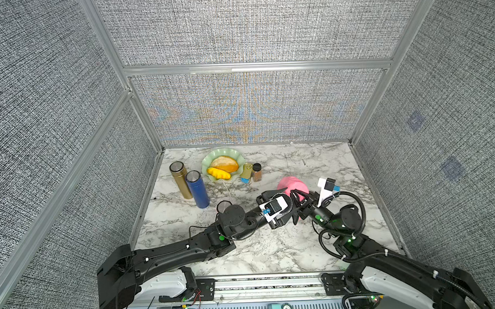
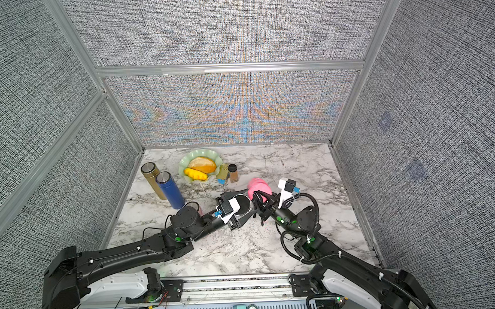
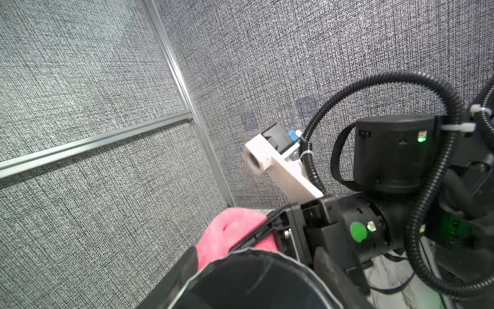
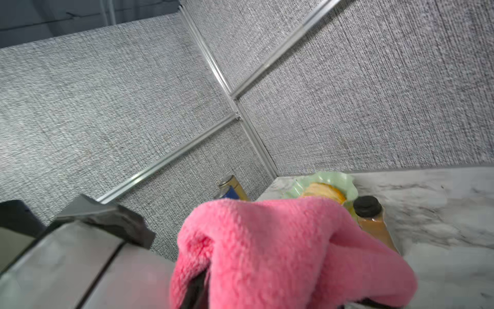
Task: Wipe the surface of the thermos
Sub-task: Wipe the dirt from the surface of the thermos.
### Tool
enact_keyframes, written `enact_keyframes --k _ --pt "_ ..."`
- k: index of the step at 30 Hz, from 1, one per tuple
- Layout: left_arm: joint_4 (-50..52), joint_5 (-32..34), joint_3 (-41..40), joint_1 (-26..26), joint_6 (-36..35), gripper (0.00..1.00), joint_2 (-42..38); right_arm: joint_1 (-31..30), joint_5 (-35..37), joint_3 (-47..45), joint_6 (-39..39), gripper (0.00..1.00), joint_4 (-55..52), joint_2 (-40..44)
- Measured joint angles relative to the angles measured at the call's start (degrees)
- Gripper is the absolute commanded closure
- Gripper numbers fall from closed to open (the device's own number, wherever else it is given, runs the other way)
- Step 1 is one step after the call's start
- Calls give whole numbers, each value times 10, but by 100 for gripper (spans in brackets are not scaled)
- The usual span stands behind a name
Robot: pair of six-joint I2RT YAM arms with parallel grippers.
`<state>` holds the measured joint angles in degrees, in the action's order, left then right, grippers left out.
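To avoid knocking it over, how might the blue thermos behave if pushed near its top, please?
Tall and narrow, the blue thermos would probably tip. Its smooth wall looks slippery. It might strike the gold thermos beside it.

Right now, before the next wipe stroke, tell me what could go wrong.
1. The right gripper, shut on the pink cloth, sits close to the left gripper holding the thermos; a stroke could knock the two together.
2. The cloth is bunched, so a loose fold may snag on the left gripper.
3. The left arm's wrist hangs beside a spare thermos; turning could tip it.
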<state>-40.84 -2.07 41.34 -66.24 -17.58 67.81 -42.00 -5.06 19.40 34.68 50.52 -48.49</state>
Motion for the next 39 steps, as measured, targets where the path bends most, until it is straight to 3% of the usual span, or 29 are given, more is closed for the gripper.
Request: enact_keyframes --k 4,9,12,19,22,29,35,39 --pt "9 -1 0 0 -5 100 3 0 2 -29 5 100 29 -33" --pt "53 -2 3 0 -6 100 16 4 24 -125 38 100 142 -155" --pt "56 2 17 0 -9 100 28 22 11 -136 59 100 174 -180" --pt "14 31 24 0 -21 100 33 26 -13 -26 40 100 92 -68" --pt "20 23 27 0 -26 100 38 26 -16 -33 35 100 76 -51" --pt "68 -7 35 0 -46 100 57 31 1 -128 47 100 115 -118" --pt "40 -42 32 1 -74 100 52 30 -8 -63 38 100 26 -1" --pt "35 -61 27 3 -79 100 51 25 -28 -38 31 100 14 21"
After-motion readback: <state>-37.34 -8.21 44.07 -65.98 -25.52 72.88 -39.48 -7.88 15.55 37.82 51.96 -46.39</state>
